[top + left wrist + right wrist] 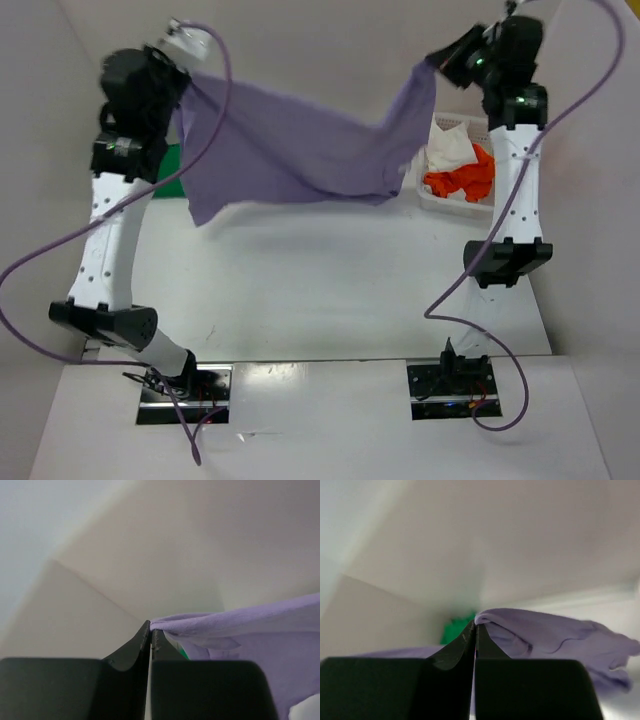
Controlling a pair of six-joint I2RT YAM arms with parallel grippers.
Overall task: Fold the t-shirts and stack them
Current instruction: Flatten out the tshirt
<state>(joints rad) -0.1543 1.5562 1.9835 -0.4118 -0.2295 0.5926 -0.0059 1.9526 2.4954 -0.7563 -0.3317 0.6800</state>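
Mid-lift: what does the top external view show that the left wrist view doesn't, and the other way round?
Top external only: the lavender t-shirt slung between the left gripper and the right gripper, and the basket holding the white t-shirt and the orange-red t-shirt.
Left wrist only: a close-up of the left fingers shut on the shirt's edge.
Both: lavender cloth and some of the green t-shirt.

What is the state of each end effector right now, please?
The left end effector is closed, pinching one edge of the lavender t-shirt.
The right end effector is closed, pinching its opposite edge.
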